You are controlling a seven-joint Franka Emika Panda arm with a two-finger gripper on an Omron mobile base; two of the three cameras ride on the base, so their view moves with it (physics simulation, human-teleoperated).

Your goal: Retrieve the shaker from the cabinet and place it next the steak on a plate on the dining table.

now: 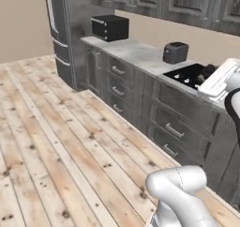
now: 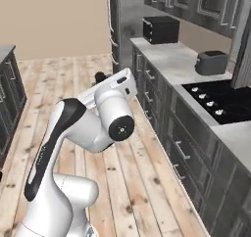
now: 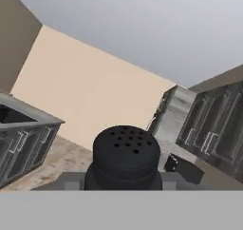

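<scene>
1. Tool (image 3: pixel 124 184), bottom centre of hand view: set wide around the shaker (image 3: pixel 126 155), whose perforated black cap faces the camera.
2. Right base view, centre: hand raised above wood floor (image 2: pixel 73 74).
3. Counter (image 2: pixel 181 59) at right carries toaster (image 2: pixel 212 62) and black hob (image 2: pixel 223 100).

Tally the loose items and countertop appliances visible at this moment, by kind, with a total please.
Shaker, in the gripper: 1
Black microwave: 1
Toaster: 1
Total: 3
</scene>
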